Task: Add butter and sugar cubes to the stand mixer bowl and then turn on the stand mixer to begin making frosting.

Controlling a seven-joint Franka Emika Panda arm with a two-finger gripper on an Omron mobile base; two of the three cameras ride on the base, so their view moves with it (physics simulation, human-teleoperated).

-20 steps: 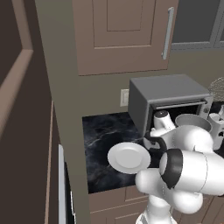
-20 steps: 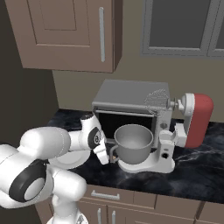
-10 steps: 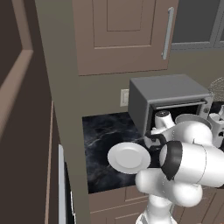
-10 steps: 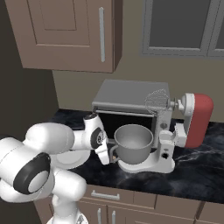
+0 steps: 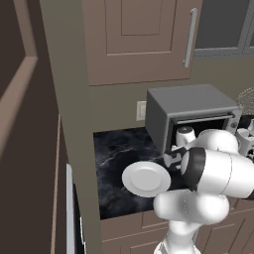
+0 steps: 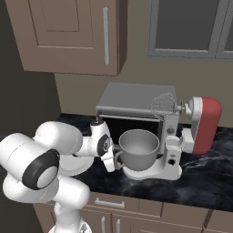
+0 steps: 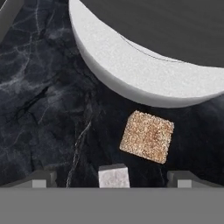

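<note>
My gripper [image 7: 113, 179] is open and low over the dark counter, just left of the stand mixer [image 6: 205, 126]. A whitish sugar cube [image 7: 113, 176] lies between its two spread fingertips [image 7: 41, 178], touching neither. A larger-looking tan-brown sugar cube [image 7: 147, 136] lies just beyond it, near the curved edge of the mixer's white base [image 7: 144, 74]. In the right base view my gripper [image 6: 110, 164] hangs beside the handle of the grey metal stand mixer bowl [image 6: 139, 145], which sits on the mixer base under the raised red head. The butter is out of view.
A white plate [image 5: 146, 178] lies on the counter left of my arm. The grey microwave [image 6: 136, 98] stands behind the mixer with its door closed. The wire whisk [image 6: 163, 105] hangs from the mixer head. Wall cabinets are above.
The arm has shifted slightly right toward the mixer bowl. The gripper has stayed open.
</note>
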